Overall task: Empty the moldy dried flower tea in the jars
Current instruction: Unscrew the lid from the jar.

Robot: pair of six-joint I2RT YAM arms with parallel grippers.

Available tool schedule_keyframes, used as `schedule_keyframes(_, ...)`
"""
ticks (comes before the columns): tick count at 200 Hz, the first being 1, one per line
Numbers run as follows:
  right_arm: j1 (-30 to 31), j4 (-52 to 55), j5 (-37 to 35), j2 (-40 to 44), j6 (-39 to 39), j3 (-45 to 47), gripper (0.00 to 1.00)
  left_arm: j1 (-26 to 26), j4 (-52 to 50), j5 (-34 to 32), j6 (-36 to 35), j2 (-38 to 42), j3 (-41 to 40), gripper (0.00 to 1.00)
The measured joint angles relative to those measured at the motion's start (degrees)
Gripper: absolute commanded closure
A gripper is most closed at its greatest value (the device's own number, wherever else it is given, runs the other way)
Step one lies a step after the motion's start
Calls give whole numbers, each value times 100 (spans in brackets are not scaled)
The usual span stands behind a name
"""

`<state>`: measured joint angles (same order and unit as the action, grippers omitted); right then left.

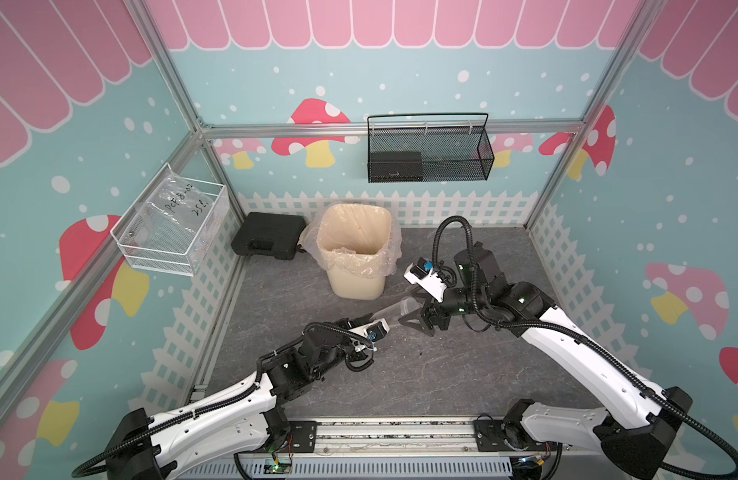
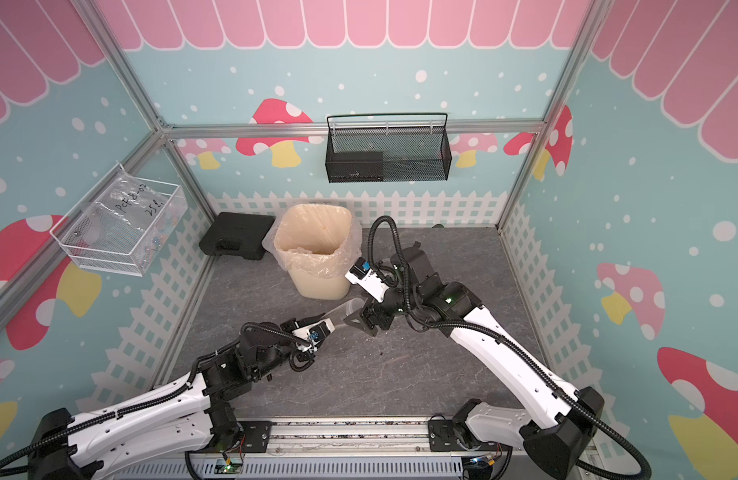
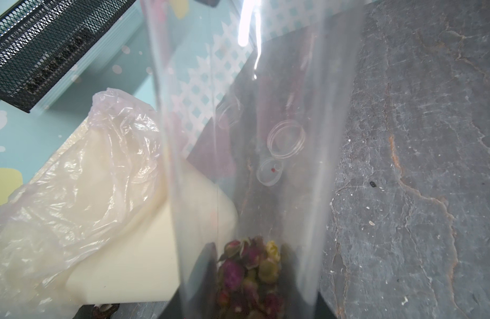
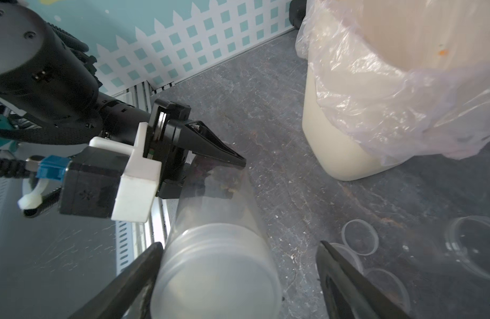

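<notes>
mostly empty jar (image 3: 238, 143), tea (image 3: 249, 273) inside, lined bin (image 1: 354, 286)

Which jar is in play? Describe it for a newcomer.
Start at the cream waste bin; just in front of it hangs a tilted clear jar. The left gripper is shut on its base end, and the right gripper's jaws are open around its lid. Unlike the loose lids lying nearby, it is lifted and holds dried flower tea.
</notes>
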<state>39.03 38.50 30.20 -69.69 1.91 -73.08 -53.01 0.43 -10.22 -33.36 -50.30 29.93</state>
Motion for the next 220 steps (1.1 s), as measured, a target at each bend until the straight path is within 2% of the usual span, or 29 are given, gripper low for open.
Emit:
schedule_keyframes(13, 2, 4, 153, -42, -15, 0, 33, 0, -17, 22, 7, 0, 2, 100)
schedule_keyframes(28, 0, 4, 297, -59, -37, 17, 45, 0, -31, 52, 15, 0, 4, 100)
schedule_keyframes(48, -13, 11, 374, -59, -20, 39, 59, 2, -83, 107, 37, 0, 9, 90)
schedule_keyframes(64, -20, 7, 389, -68, -2, 50, 70, 7, -107, 114, 61, 2, 11, 72)
schedule_keyframes(82, -28, 4, 411, -74, -9, 59, 78, 7, -129, 138, 90, 9, 11, 38)
schedule_keyframes(93, -35, -17, 457, -85, -17, 59, 79, 7, -151, 173, 136, 42, 11, 20)
schedule_keyframes(110, -35, -59, 487, -153, -28, 68, 82, -7, 4, 332, 205, 155, 15, 8)
schedule_keyframes(142, -35, -168, 601, -343, -83, 149, 82, -15, 225, 597, 262, 175, 205, 6)
schedule_keyframes(178, -35, -275, 748, -385, -162, 188, 83, -17, 374, 702, 273, -210, 428, 7)
schedule_keyframes(200, -35, -323, 824, -385, -201, 188, 83, -15, 391, 702, 282, -435, 437, 11)
schedule_keyframes(220, -35, -354, 837, -385, -221, 190, 83, -17, 398, 702, 319, -577, 448, 22)
